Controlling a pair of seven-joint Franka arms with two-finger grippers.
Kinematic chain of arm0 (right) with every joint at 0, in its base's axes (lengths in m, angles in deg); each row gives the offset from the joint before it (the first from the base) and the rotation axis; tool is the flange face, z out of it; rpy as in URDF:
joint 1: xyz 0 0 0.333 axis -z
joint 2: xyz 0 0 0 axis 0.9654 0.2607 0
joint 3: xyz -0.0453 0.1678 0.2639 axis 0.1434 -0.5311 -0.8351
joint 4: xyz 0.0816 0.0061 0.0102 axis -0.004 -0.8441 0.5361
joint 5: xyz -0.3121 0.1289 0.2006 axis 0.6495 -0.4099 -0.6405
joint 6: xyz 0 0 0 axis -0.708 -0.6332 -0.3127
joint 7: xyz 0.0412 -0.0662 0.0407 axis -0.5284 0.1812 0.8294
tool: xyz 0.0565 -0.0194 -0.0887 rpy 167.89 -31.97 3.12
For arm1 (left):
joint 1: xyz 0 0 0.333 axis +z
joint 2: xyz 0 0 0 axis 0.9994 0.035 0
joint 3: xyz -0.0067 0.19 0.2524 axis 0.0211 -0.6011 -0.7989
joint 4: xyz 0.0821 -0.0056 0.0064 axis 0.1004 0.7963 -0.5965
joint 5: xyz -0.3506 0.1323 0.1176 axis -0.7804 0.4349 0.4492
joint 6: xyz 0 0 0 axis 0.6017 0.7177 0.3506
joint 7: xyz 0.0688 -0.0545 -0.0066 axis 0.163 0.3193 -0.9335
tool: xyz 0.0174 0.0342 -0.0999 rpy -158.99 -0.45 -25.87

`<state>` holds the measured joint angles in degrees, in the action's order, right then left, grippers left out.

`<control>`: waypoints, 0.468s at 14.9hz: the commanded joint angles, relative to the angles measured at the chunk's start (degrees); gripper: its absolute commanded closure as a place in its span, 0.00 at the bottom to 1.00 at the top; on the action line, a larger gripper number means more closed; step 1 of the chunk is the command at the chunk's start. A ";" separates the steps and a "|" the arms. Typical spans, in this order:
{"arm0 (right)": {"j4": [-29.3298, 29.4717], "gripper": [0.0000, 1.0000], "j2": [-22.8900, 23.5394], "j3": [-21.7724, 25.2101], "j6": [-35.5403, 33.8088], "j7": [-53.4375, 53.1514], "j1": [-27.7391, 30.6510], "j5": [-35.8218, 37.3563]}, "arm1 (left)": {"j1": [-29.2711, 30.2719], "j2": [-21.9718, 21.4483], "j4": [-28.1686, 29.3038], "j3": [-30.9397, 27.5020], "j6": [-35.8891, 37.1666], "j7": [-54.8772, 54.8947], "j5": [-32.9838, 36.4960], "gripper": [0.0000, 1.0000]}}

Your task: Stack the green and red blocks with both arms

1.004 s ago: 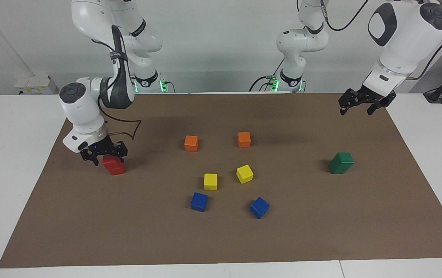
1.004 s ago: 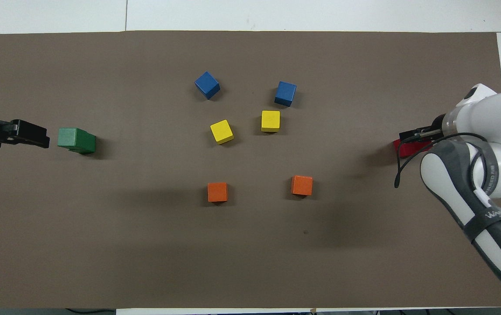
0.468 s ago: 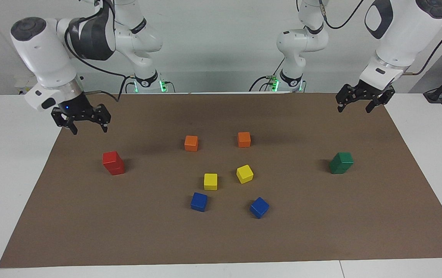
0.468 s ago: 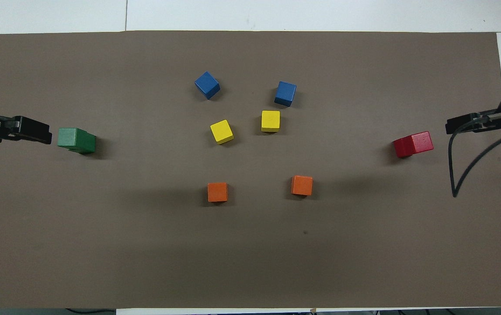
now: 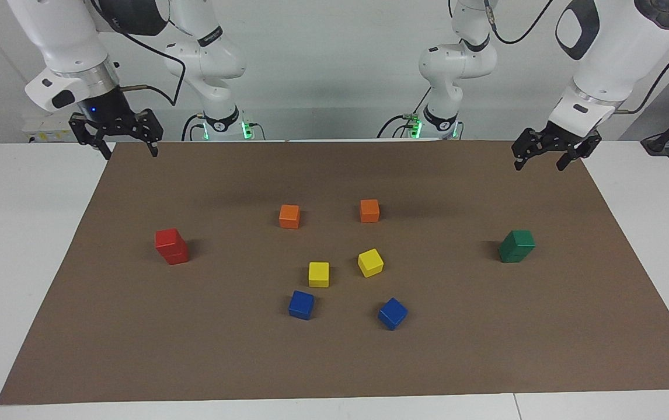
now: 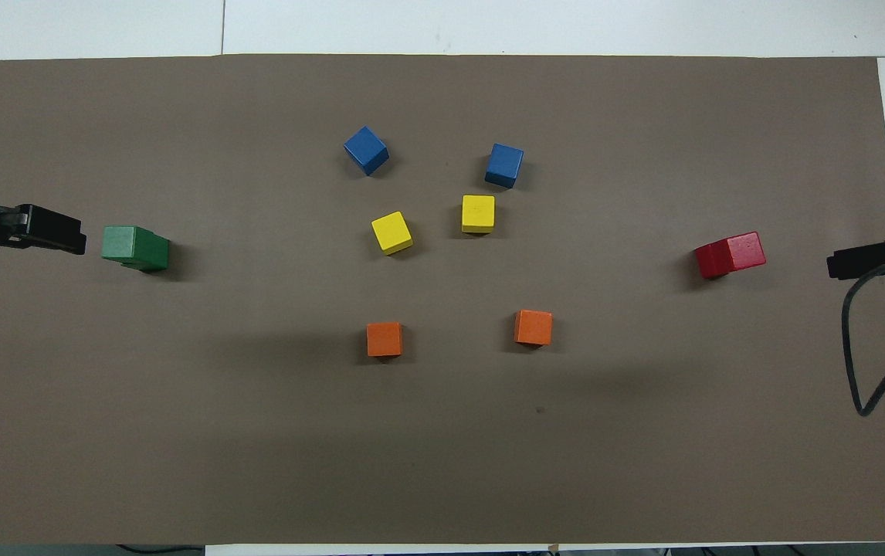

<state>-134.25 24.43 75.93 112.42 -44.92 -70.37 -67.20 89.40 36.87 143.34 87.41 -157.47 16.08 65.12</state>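
Observation:
Two red blocks stand as a stack (image 5: 171,246) toward the right arm's end of the brown mat; the stack also shows in the overhead view (image 6: 730,255). Two green blocks stand as a stack (image 5: 516,245) toward the left arm's end, also seen from overhead (image 6: 135,247). My right gripper (image 5: 129,153) is open and empty, raised high over the mat's edge, well clear of the red stack; its tip shows in the overhead view (image 6: 856,262). My left gripper (image 5: 539,166) is open and empty, raised over the mat's edge beside the green stack, also seen from overhead (image 6: 56,235).
In the middle of the mat (image 5: 334,361) lie two orange cubes (image 5: 289,216) (image 5: 369,210), two yellow cubes (image 5: 319,274) (image 5: 370,262) and two blue cubes (image 5: 301,304) (image 5: 393,313). White table (image 5: 13,245) surrounds the mat.
My right gripper let go of the upper red block, rose off the red stack and drew back over the mat's edge. The red stack stays standing. My left gripper barely moved.

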 commanded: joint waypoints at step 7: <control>1.54 0.00 1.30 -3.35 -5.30 -0.93 3.03 -0.66 | 1.49 -0.69 1.15 0.94 -0.93 -0.17 0.93 0.00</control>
<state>-134.07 24.64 73.09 108.88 -45.26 -68.52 -67.20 89.97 36.87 143.39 87.45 -157.47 16.08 65.25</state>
